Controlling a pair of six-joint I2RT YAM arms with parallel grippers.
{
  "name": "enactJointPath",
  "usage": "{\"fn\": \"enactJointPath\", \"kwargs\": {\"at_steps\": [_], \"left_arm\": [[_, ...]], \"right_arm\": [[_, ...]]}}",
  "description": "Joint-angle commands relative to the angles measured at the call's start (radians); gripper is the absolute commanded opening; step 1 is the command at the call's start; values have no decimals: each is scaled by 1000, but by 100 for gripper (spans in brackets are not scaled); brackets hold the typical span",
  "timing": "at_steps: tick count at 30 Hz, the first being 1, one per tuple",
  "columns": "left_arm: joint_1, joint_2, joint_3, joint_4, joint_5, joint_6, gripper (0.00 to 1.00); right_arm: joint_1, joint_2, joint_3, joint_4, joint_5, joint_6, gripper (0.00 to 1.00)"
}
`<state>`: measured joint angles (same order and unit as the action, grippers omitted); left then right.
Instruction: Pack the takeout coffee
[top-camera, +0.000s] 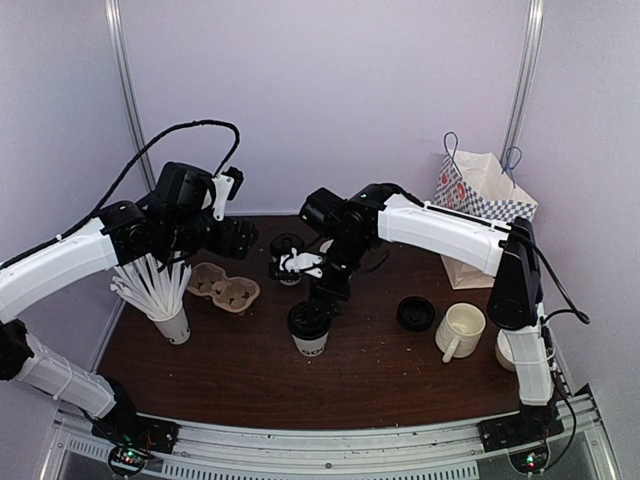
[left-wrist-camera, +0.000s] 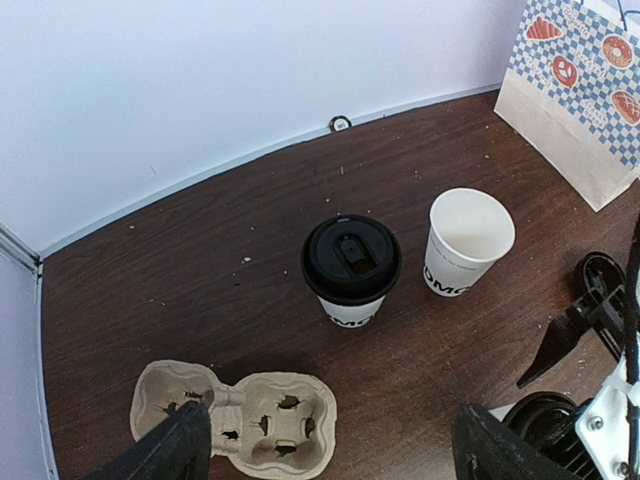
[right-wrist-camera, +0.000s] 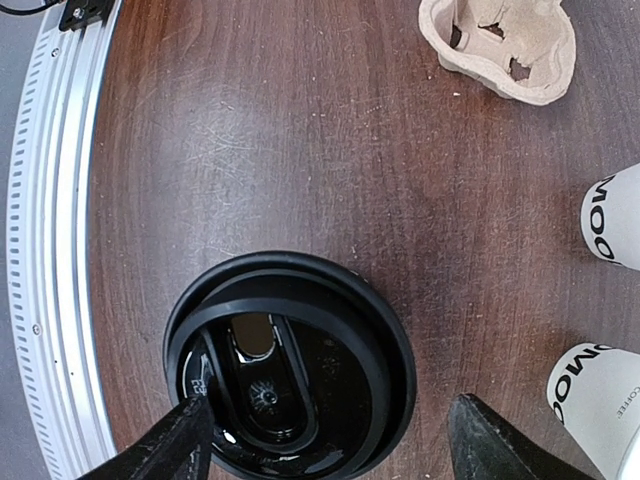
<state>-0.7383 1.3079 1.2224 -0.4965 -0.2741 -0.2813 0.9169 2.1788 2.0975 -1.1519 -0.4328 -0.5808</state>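
Three white "MOO" takeout coffee cups stand on the brown table. One with a black lid (top-camera: 309, 328) sits front centre, and its lid (right-wrist-camera: 290, 365) fills the right wrist view. My right gripper (right-wrist-camera: 330, 450) hangs open just above it, its fingers spread to either side of the lid. Further back are a second lidded cup (left-wrist-camera: 351, 265) and an open, lidless cup (left-wrist-camera: 468, 240). A loose black lid (top-camera: 415, 313) lies to the right. My left gripper (left-wrist-camera: 330, 455) is open and empty above the table, beside the pulp cup carrier (left-wrist-camera: 240, 420).
A checked paper bag (top-camera: 480, 215) stands at the back right. A cream mug (top-camera: 460, 330) sits near the right arm's base. A white cup of straws (top-camera: 165, 300) stands at the left. The metal rail (right-wrist-camera: 50, 250) marks the table's near edge.
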Motion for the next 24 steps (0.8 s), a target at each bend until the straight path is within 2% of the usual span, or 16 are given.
{"fn": "enactJointPath", "kwargs": {"at_steps": [1,15,18,24], "left_arm": [[8,-12,-3,45,2,6,87],[8,-13,-12,45,43,4,88],[9,-9,-12,43,52,7,87],[9,0,-9,43,62,9,88]], "right_arm": [[4,-25,27,-23,5,-5,84],[8,-35,30,-20,-69,31,88],[16,-23,29,-40,-47,18,92],[34,-12,16,-30,23,16,94]]}}
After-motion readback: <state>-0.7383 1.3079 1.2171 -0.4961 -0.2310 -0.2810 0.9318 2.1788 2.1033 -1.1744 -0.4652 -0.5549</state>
